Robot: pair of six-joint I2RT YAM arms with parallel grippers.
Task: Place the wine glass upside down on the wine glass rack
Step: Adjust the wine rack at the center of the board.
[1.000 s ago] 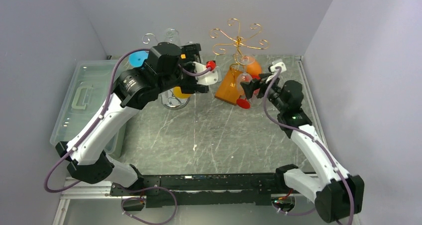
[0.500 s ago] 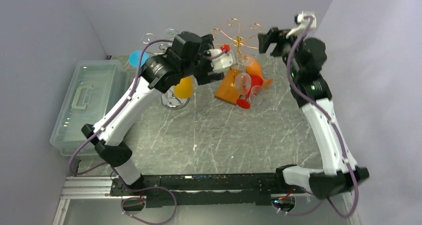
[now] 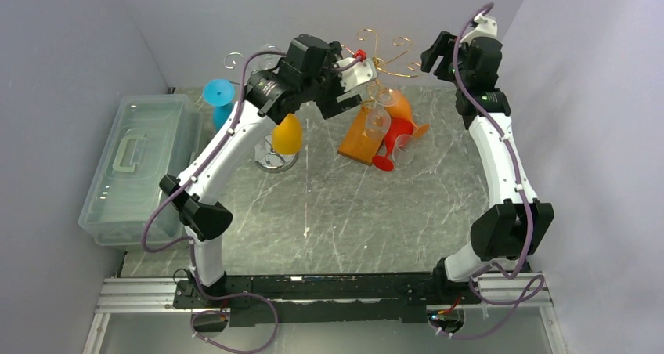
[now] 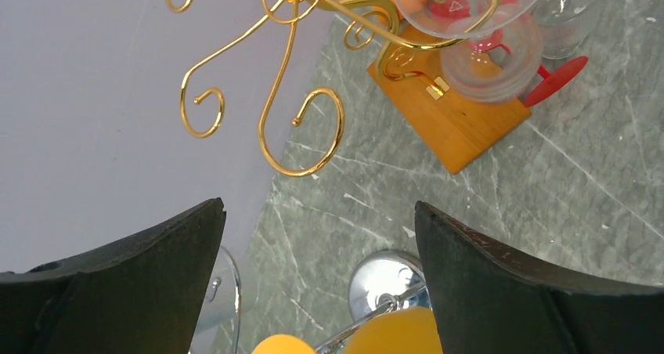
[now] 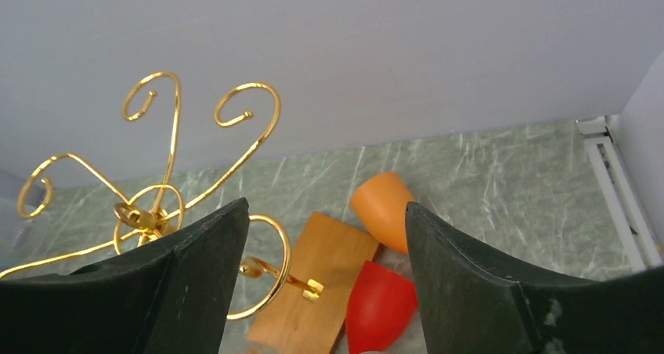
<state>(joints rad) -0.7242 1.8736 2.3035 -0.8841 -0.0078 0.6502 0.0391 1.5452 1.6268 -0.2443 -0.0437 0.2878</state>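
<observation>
The gold wire rack stands on a wooden base at the back. One clear wine glass hangs from it bowl down; it also shows in the left wrist view. A red glass, an orange glass and another clear glass crowd beside the base. My left gripper is open and empty, high up just left of the rack. My right gripper is open and empty, high up right of the rack top. The right wrist view shows the rack, red glass and orange glass below.
A silver rack with yellow glasses stands left of the gold rack, below my left gripper. A blue glass is at the back left. A clear lidded bin lies at the left edge. Walls close in behind and right.
My right gripper rose from beside the rack base to high on the rack's right, empty. My left gripper moved down and right toward the rack top.
</observation>
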